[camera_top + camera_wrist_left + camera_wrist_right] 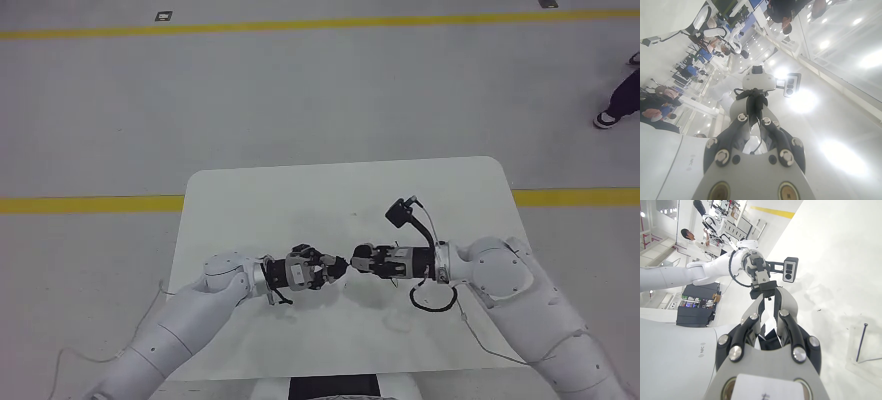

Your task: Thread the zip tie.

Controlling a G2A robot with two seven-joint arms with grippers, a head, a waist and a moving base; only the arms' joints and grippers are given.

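You have both tools tip to tip above the bench (300,200). The right tool (770,293) has its pads slightly spread; the left tool's (333,267) state you cannot tell. The zip tie (861,342) lies straight, unlooped, on the bench, apart from both tools, so threading looks unstarted.

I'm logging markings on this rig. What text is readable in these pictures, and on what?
"NFC": on the left wrist housing.
"NFC": on the right wrist housing.
Cut off, unreadable: the white label on the right wrist housing.
Too small to read: the notice board behind.
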